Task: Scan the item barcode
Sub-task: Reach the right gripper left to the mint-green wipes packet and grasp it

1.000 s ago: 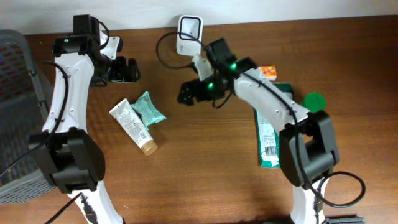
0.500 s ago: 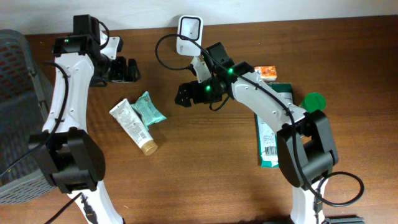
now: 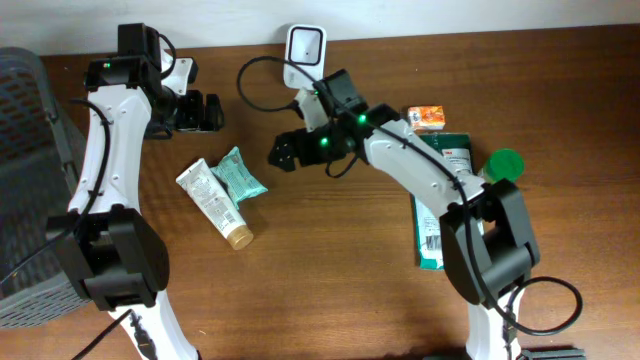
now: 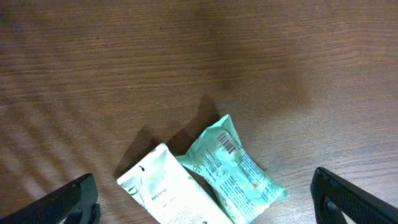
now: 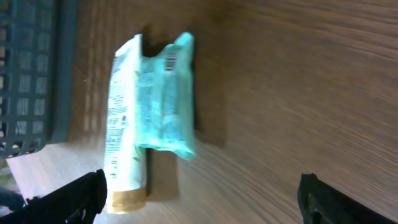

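- One barcode scanner (image 3: 305, 45), white, top centre.
- One white tube (image 3: 212, 203) with a gold cap, centre left.
- One teal wipes packet (image 3: 238, 173) touching it.
- One small orange carton (image 3: 426, 118), upper right.
- One flat green box (image 3: 430, 235), right.
- One green round lid (image 3: 505, 162), right.
- One grey basket (image 3: 25, 150), left edge.
- Two robot arms: left arm (image 3: 105, 150), right arm (image 3: 420, 170).

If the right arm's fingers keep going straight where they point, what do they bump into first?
Most likely the teal packet, which lies against the white tube. The open fingers aim at it over bare wood, though the depth is hard to judge.
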`<state>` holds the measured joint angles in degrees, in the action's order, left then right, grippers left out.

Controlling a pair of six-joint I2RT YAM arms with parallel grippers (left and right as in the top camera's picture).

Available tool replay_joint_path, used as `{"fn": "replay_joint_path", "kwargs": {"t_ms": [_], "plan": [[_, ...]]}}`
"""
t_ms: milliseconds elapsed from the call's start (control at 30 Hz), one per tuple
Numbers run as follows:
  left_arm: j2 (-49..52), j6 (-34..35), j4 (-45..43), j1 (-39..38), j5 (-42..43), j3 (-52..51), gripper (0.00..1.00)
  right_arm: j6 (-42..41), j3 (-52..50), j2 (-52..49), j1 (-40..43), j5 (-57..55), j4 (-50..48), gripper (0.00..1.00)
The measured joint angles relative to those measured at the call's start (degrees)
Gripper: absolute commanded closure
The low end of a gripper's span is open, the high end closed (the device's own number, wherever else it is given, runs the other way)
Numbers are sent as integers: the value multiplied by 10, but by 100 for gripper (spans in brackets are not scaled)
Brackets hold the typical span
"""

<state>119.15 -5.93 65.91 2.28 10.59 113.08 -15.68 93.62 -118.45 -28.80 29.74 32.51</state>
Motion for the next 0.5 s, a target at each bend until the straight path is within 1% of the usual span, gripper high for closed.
{"fn": "replay_joint_path", "kwargs": {"t_ms": [33,100,133,233,300,333,400,467,500], "plan": [[0,0,-2,0,2,0,1,0,0,0,-7,0,-3,6],[0,0,-14,0,4,0,13,-1,0,0,-13,0,-9,7],[0,0,-24,0,5,0,16,-4,0,0,-13,1,-10,9],[0,2,-4,3,5,43,15,-13,0,-1,-13,2,-15,17],[1,17,29,11,-4,138,14,-23,0,-9,-14,3,-28,22],[-1,36,41,19,-9,193,14,-32,0,-26,-16,11,-48,25],[-16,57,78,48,-24,305,15,-43,0,-50,-20,21,-73,27],[-33,72,98,72,-31,358,16,-56,-1,-75,-25,28,-96,28],[-39,75,104,78,-33,366,20,-59,-1,-87,-29,30,-105,30]]}}
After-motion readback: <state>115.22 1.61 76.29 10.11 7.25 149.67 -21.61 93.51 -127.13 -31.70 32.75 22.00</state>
